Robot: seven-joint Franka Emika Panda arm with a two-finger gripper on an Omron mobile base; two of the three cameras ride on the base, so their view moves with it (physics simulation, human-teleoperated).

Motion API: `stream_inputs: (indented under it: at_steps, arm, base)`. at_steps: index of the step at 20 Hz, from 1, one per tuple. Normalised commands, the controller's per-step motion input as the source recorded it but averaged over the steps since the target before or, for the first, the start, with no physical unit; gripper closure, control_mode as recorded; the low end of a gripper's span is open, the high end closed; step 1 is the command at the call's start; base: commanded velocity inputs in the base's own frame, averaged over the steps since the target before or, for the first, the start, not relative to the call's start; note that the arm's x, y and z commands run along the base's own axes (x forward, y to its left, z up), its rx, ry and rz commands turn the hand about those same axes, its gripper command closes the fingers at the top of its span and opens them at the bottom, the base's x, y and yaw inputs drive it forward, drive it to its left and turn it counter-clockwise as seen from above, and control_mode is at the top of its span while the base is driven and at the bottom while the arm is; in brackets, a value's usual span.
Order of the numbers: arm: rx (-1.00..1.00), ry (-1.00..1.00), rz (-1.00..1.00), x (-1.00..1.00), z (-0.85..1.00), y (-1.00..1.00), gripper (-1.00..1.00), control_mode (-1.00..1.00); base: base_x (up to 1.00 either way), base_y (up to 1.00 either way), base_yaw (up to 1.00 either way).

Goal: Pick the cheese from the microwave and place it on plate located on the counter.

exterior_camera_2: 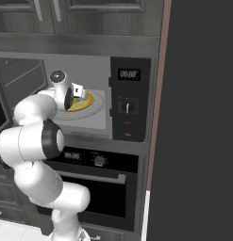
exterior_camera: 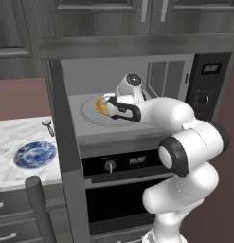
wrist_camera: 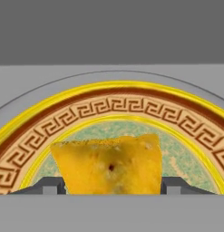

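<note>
While reaching deep into the microwave (exterior_camera: 132, 76), stands hemmed in by the swung-open door (exterior_camera: 66, 156) at the left and the black control panel (exterior_camera_2: 129, 101) at the right. Below the cavity, a black-fronted oven (exterior_camera: 118, 163) with a knob and a small display. Above, dark cabinet doors (exterior_camera: 104, 4). Left of the door, the counter (exterior_camera: 9, 133), white marble veined grey, over dark drawers with silver handles. On it, toward the front edge, the plate (exterior_camera: 35, 154), round, blue-and-white patterned, bare. Near the counter's back edge by the door, a small silvery utensil (exterior_camera: 48, 126), too small to identify. Arm bent across the front of the cavity, hiding much of the turntable (exterior_camera: 90, 116) in the left base view.

Cheese (wrist_camera: 109, 165): small yellow-orange wedge, mottled surface, one dark pit near the middle, broad edge uppermost in the hand view, tapering downward.

Gripper (wrist_camera: 109, 188) low over the turntable, fingers (wrist_camera: 50, 186) open wide, one at each side of the wedge, not yet clamping it.

On the round glass turntable, a yellow-orange rimmed plate (wrist_camera: 131, 106) with a brown key-pattern band and a greenish centre. Cheese sits in that plate's middle, between the fingertips, inside the microwave, well apart from the blue plate on the counter.
</note>
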Motion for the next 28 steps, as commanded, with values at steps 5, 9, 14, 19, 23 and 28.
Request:
stream_inputs:
  at_steps: [5, 9, 14, 19, 23, 28]
  arm:
    - [0.0, 0.0, 0.0, -0.07, 0.0, -0.01, 1.0, -1.0]
    - [0.0, -0.1, 0.0, -0.67, 0.0, -0.05, 1.0, -1.0]
    - [0.0, -0.02, 0.0, -0.8, 0.19, -0.05, 1.0, -1.0]
    - [0.0, 0.02, 0.0, -0.59, 0.47, -0.02, 1.0, -1.0]
    - [0.0, 0.18, 0.0, -0.3, 0.57, -0.07, 1.0, -1.0]
    - [0.0, 0.28, 0.0, -0.45, 0.38, -0.26, 1.0, -1.0]
  base:
    - [0.0, 0.0, 0.0]
    - [0.0, 0.0, 0.0]
    - [0.0, 0.0, 0.0]
    - [0.0, 0.0, 0.0]
    - [0.0, 0.0, 0.0]
    - [0.0, 0.0, 0.0]
